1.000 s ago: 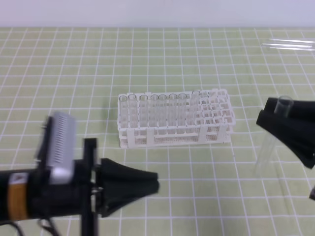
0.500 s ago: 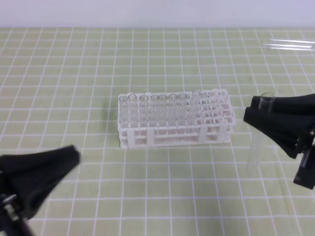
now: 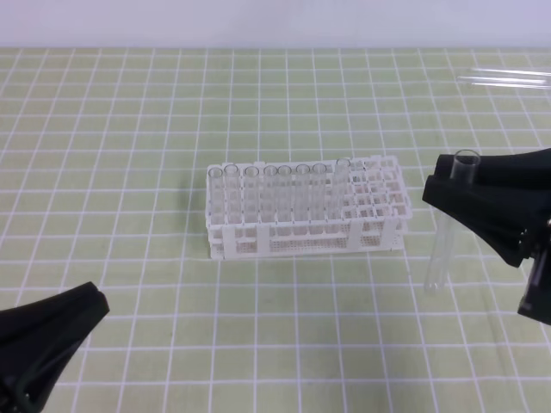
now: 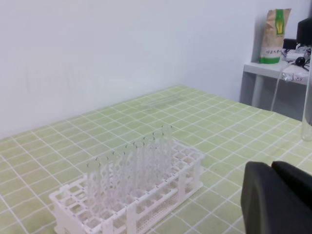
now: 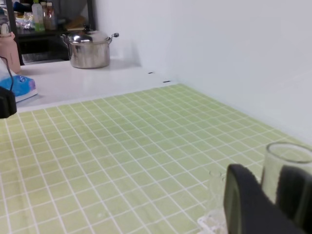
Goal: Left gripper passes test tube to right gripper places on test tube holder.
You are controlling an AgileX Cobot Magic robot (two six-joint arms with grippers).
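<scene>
Exterior high view: right gripper [image 3: 441,191] fingers grip the tube [image 3: 446,232] upright, centre-right, beside the rack [image 3: 303,231]; left gripper [image 3: 86,308] closed, lower left. I'd keep it vertical over a free hole.

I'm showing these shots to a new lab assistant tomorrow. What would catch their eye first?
Probably the white test tube holder mid-table on the green checked cloth, with a row of clear tubes standing along its back-left side. Next, the right gripper just right of the rack, shut on an upright test tube hanging below it. The left gripper sits shut and empty at the lower left corner.
</scene>
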